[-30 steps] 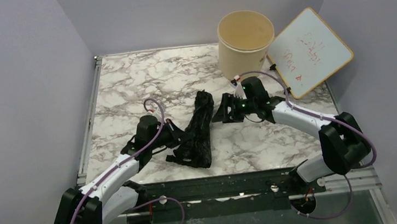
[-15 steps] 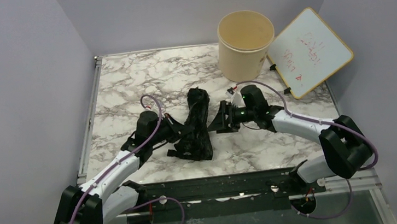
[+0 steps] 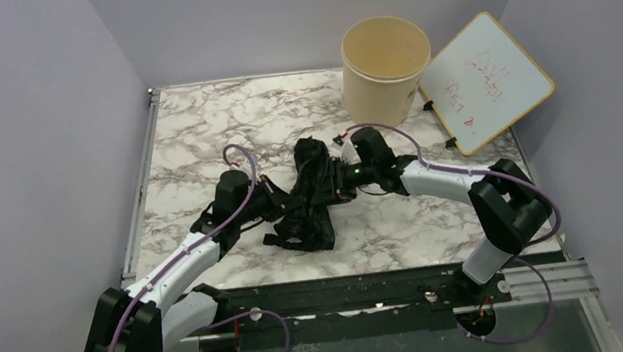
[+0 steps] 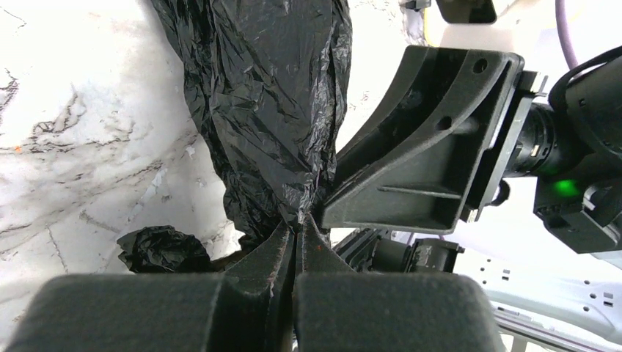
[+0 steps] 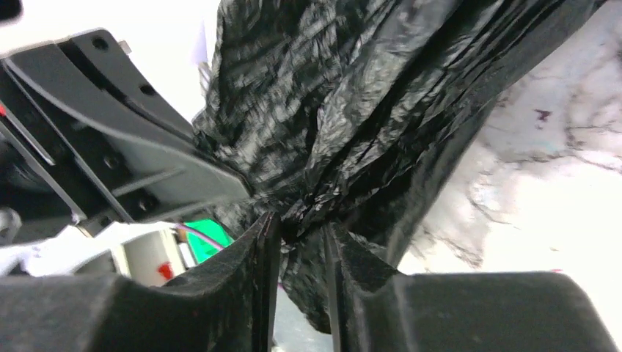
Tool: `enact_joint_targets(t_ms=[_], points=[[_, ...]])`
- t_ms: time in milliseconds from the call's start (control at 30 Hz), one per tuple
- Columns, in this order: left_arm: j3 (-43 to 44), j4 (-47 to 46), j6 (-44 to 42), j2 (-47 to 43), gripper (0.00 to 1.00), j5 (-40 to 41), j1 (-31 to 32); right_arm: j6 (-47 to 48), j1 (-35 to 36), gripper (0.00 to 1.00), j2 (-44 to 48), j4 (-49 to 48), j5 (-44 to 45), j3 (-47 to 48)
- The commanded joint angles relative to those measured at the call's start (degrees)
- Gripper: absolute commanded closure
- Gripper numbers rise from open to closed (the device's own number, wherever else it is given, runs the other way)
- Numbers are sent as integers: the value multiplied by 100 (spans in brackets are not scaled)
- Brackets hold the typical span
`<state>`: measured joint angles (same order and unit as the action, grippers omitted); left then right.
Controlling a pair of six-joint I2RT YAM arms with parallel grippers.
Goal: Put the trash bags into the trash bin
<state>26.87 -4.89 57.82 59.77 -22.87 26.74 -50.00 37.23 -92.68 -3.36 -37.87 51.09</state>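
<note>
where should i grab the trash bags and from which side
Pinch a raised fold at the middle of the trash bags, coming in level from the right. The bundle lies long, near to far, its crinkled side faces that way, and the left gripper holds the opposite flank.

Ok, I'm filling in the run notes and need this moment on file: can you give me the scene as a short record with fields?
bags: trash bags bunched on the marble table, between the two grippers
left gripper: shut, pinching the bag plastic
right gripper: fingers either side of a fold of the bags; clamped or not, unclear
bin: trash bin upright at the far edge, no bag inside
beside bin: whiteboard, to its right
</note>
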Motion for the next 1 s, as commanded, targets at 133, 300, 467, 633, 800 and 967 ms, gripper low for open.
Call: enact_joint_targets(t_ms=[133,300,467,633,800,967], points=[[21,284,-212,-327,100,-49,24,319,112,90,9,808,542,367],[352,1340,-654,-607,100,578,23,824,93,100,346,2082,1820,564],[741,2319,-1192,-701,100,1226,16,1039,-37,100,773,2710,2894,487],[802,2469,-1282,-650,100,1365,14,1056,-58,100,914,2837,3098,410],[917,2568,-1541,-453,100,1138,13,1316,-58,100,777,3412,3552,677],[957,2676,-1660,-380,100,1150,15,1814,-58,96,790,3816,3748,931]])
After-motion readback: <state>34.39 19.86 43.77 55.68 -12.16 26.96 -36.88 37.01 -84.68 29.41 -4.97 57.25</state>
